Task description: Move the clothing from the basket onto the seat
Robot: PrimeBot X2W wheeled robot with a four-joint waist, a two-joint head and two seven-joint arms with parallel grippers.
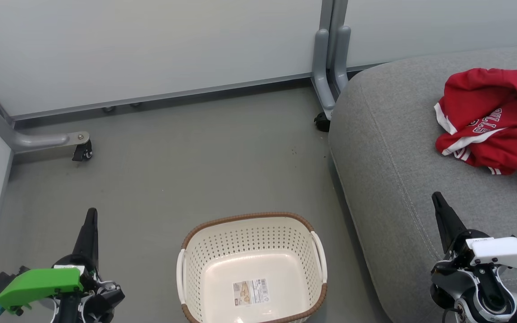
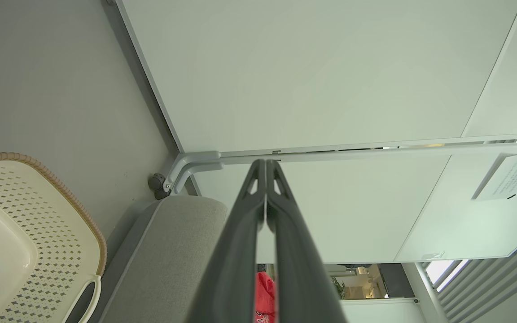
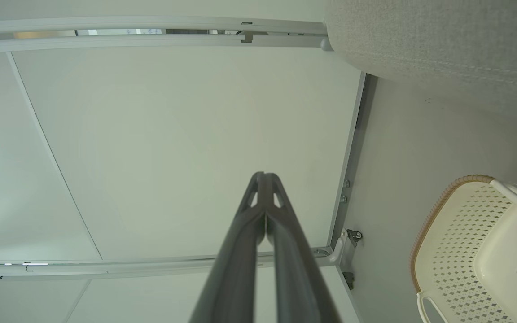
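clothing [image 1: 492, 119] on seat [image 1: 388, 179] | basket [image 1: 251, 269] empty | fingers closed

Clothing [image 1: 492, 121] cut by right edge; basket [image 1: 249, 216] near rim cropped; label [image 1: 250, 292] print unreadable.

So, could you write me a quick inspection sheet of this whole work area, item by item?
Surface: grey floor bearing the basket; light-grey seat on the robot's right.
Job's things: red clothing lies bunched on the seat; basket holds no garment, with a paper label on its bottom.
Clutter: nothing seen.
Grippers: left gripper and right gripper both shut, holding nothing.
Cables: nothing seen.
Surroundings: pale partition panels on grey castor feet.
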